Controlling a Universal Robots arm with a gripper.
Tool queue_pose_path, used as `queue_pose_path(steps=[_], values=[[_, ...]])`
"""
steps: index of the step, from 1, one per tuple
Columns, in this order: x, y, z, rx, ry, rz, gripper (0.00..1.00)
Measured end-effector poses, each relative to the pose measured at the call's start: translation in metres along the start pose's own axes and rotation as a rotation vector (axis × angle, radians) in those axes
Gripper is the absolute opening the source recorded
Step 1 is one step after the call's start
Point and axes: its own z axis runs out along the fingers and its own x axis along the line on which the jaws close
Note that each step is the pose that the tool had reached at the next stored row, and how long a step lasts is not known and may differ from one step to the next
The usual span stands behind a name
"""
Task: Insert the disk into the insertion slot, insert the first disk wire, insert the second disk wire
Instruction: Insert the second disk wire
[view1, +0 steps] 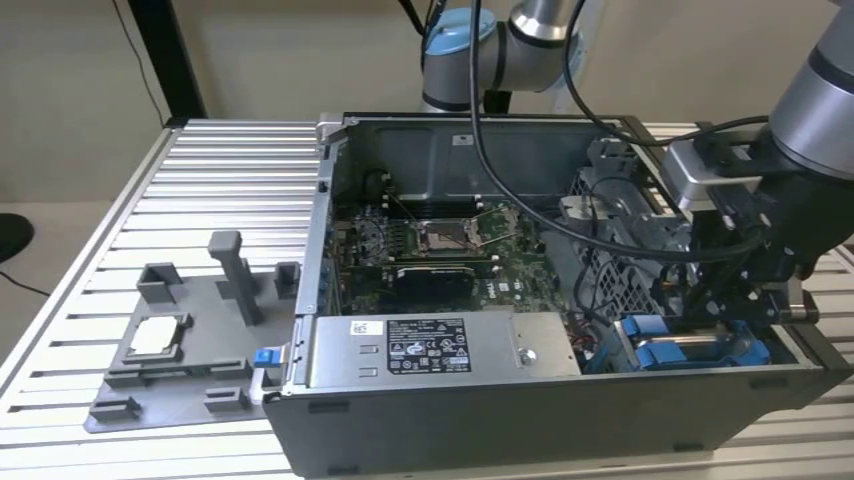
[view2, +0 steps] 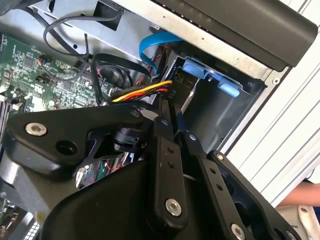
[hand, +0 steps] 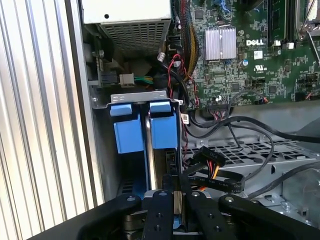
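Note:
Two bright blue carrier fronts sit side by side in the grey insertion slot (hand: 135, 96). I take the one nearer the motherboard as the disk (hand: 164, 131); it lies deep in the bay. My gripper (hand: 175, 181) hangs just above it, fingers pressed together, and I see nothing held between the tips. In the second wrist view the gripper (view2: 167, 112) points at the bay beside a yellow, red and black wire bundle (view2: 145, 92), whose black connector (hand: 211, 161) lies loose next to the fingers. In the exterior view the gripper (view1: 734, 305) reaches down into the case's near corner on the exterior view's right, above the blue carriers (view1: 654, 335).
A grey power supply box (view1: 427, 345) with a sticker fills the case's front. The green motherboard (view1: 427, 240) lies behind it. A flat blue cable (view2: 150, 47) and black cables (hand: 240, 122) cross near the bay. A grey fixture (view1: 174, 330) stands on the slatted table.

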Motion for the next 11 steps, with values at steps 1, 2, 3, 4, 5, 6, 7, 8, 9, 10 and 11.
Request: queue_pose_path(steps=[1,2,3,4,5,6,7,8,9,10,11], values=[[0.0000,0.0000,-0.0004,0.0000,0.0000,0.000,0.00],[0.0000,-0.0001,-0.0009,-0.0001,-0.0002,-0.001,0.00],[-0.0001,-0.0001,-0.0014,-0.0002,-0.0001,-0.001,0.00],[-0.0001,-0.0001,-0.0019,-0.0002,-0.0001,-0.002,0.00],[-0.0001,-0.0002,-0.0022,-0.0002,-0.0005,-0.002,0.00],[-0.0002,-0.0002,-0.0025,-0.0003,-0.0005,-0.002,0.00],[-0.0002,-0.0002,-0.0025,-0.0002,-0.0006,-0.003,0.00],[-0.0002,-0.0002,-0.0026,-0.0003,-0.0008,-0.004,0.00],[-0.0002,-0.0002,-0.0027,-0.0003,-0.0013,-0.004,0.00],[-0.0002,-0.0002,-0.0027,-0.0002,-0.0020,-0.004,0.00],[-0.0002,-0.0002,-0.0027,0.0000,-0.0032,-0.005,0.00]])
